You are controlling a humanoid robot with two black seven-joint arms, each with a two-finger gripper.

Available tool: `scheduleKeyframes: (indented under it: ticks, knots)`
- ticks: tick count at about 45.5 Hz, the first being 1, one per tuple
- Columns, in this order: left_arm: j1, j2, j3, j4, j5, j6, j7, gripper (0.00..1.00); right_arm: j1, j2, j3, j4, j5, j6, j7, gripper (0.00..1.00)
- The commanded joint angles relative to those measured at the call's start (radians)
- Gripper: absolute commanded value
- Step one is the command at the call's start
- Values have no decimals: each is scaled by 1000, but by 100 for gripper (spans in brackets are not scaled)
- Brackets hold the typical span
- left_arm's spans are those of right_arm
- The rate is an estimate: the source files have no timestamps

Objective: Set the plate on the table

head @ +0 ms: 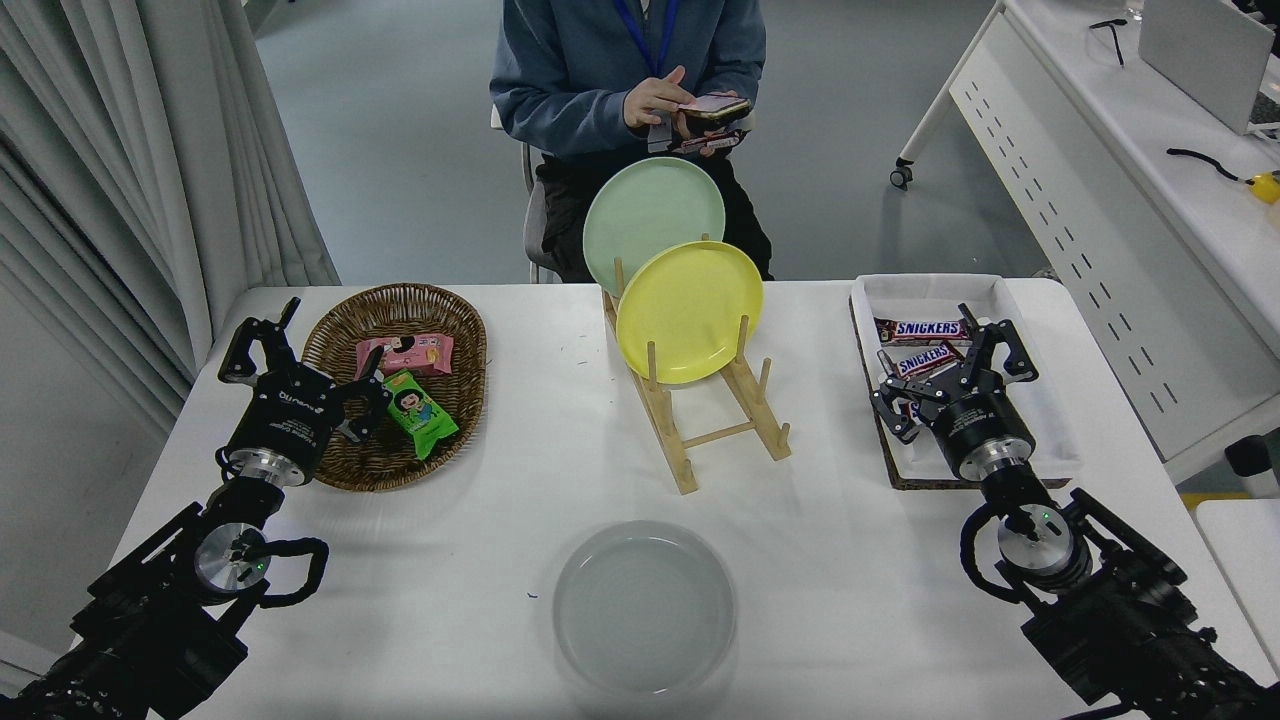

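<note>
White table (850,560) with the grey plate (644,606) flat; right gripper (955,365) fingers spread wide, empty, above the tray (1040,420).

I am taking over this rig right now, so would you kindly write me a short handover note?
Left gripper: open, empty, parked beside the wicker basket.
Right gripper: open, empty, over the white tray of Snickers bars.
Plate: flat on the table near the front edge, nothing touching it.
Yellow plate and green plate stand in the wooden rack.
Done: the plate is placed.
Left: nothing apparent, perhaps parking the right arm.
</note>
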Motion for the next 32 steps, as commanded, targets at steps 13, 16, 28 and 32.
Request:
scheduleKeyframes:
  ticks: [13,16,28,32]
  knots:
    - [0,0,0,1,0,0,0,100,9,0,-5,-2,0,-2,15,100]
    - [0,0,0,-1,0,0,0,100,9,-1,-7,-2,0,0,15,100]
    - [0,0,0,-1,0,0,0,100,2,-4,-15,7,0,3,13,100]
    - [0,0,0,-1,0,0,0,100,2,-6,-19,6,0,3,13,100]
